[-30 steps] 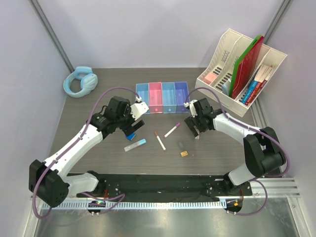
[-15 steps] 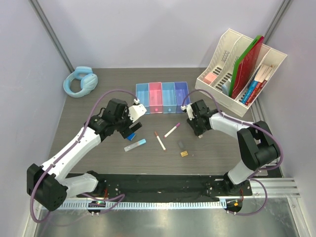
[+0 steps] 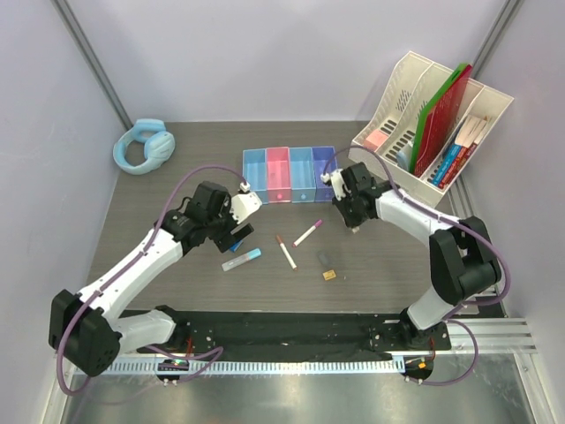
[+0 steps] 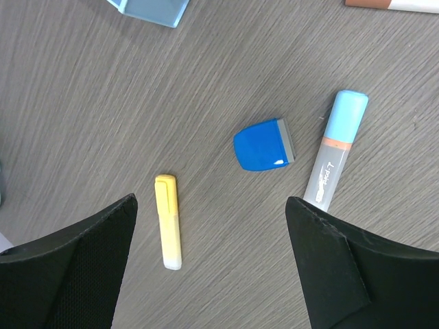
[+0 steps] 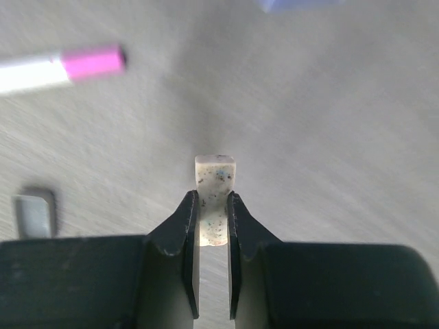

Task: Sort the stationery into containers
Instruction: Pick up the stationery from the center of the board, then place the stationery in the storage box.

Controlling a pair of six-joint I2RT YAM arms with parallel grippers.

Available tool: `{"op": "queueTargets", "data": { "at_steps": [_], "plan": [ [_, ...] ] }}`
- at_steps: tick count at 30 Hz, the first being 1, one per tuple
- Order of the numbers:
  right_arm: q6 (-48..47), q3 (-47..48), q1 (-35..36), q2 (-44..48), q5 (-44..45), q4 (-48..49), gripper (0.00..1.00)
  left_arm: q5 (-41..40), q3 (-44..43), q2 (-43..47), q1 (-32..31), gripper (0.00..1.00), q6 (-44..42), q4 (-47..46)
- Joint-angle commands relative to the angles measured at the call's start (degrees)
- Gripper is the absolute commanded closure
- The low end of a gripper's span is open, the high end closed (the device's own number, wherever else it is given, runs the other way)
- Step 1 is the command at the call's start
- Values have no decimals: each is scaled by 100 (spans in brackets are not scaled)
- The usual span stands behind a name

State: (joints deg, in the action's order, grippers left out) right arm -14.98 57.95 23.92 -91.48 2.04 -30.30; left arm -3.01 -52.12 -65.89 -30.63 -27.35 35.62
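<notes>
My right gripper [image 5: 213, 199] is shut on a small white speckled eraser [image 5: 214, 178] and holds it above the table, just in front of the purple end of the containers [image 3: 324, 172]. In the top view the right gripper [image 3: 353, 225] sits right of a purple-capped pen [image 3: 308, 232]. My left gripper [image 4: 211, 201] hangs open above a yellow marker [image 4: 169, 221], a blue block [image 4: 263, 145] and a pale blue tube [image 4: 335, 151], touching none. A red-capped pen [image 3: 285, 252], a grey eraser [image 3: 324, 259] and a gold clip [image 3: 328, 275] lie mid-table.
Light blue headphones [image 3: 143, 146] rest at the back left. At the back right stands a cream file organiser [image 3: 430, 124] with red and green folders [image 3: 444, 106]. The arm bases line the near edge.
The right gripper has shut on the speckled eraser and carried it back towards the bins. The left gripper has drifted slightly nearer, still open.
</notes>
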Motion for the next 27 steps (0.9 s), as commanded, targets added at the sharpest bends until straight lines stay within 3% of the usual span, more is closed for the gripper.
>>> {"op": "queueTargets", "data": {
  "at_steps": [1,13,16,22,27],
  "plan": [
    [-259,1173,7,114,24,60,95,-16,-18,-152,-13,12,116,-336],
    [-532,3432,7,-1871,217,227,90,-33,26,-276,-13,12,248,-415],
    [-514,3618,7,-2058,393,236,54,-60,105,-214,-13,12,231,-398],
    [-400,2995,7,-1207,297,411,38,-130,281,-143,-13,12,160,-494],
    [-759,2204,16,-14,-124,-124,36,-95,281,-188,-13,12,204,-529]
  ]
}}
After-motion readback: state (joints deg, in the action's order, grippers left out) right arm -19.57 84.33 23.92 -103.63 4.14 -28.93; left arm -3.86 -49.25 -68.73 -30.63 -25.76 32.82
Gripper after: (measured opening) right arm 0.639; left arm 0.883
